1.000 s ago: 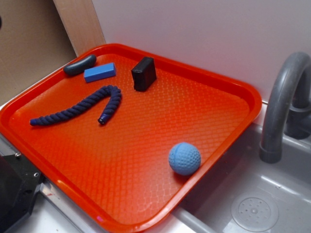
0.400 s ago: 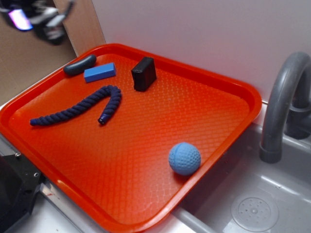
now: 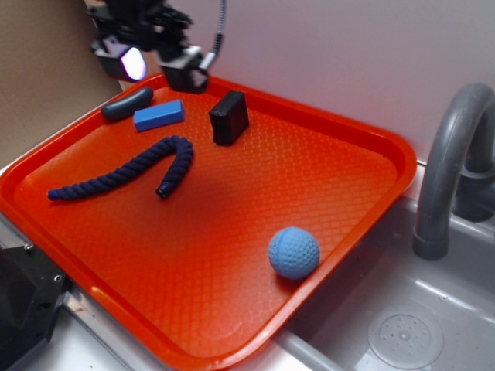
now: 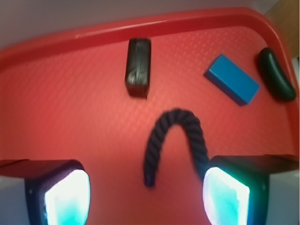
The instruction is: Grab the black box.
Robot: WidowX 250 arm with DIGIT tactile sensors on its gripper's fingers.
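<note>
Above tray's [image 3: 363,224] far-left corner, pincer [image 3: 158,66] hangs wide and empty; black box [image 4: 138,67] lies clear of rope [image 4: 176,136], open to approach.

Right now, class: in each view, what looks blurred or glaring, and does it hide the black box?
Exterior view: sharp except for the blurred tool, with one bright white patch on it; the black box is clear. Wrist view: soft overall, both near fingers glowing washed-out cyan-white; the box is slightly fuzzy but plainly visible on the red tray.
</note>
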